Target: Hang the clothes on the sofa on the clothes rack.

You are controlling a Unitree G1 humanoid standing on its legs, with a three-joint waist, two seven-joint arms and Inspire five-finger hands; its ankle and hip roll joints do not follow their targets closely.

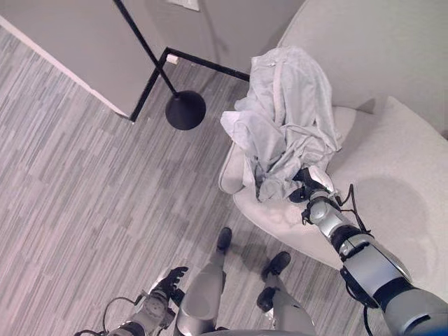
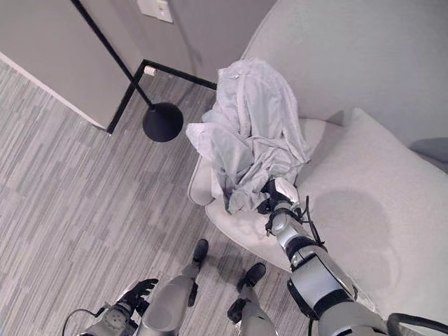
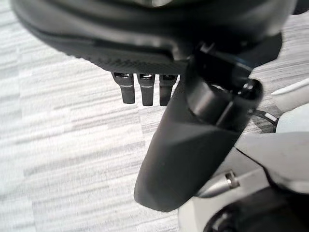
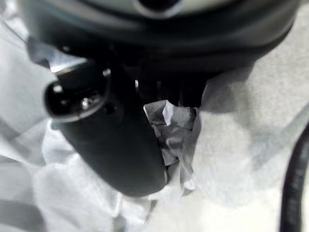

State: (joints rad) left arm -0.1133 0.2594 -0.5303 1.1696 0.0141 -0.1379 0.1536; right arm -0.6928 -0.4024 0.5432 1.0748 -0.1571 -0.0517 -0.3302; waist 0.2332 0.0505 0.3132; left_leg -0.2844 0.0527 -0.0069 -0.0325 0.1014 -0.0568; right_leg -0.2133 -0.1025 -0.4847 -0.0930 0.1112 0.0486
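Right hand point(image 1: 308, 183) – fingers pinching the pale jacket point(image 1: 283, 119) heaped at the sofa point(image 1: 392, 161) seat's front edge | Left hand point(image 1: 168, 281) – fingers relaxed over the floor point(image 1: 84, 189) | Rack base point(image 1: 185, 110) near wall

no readable text, no labels, no numbers or signs on anything in view

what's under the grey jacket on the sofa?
The grey jacket lies heaped on the sofa, over the arm and seat edge. The right hand pinches its lower hem. Whatever lies beneath the heap is covered.
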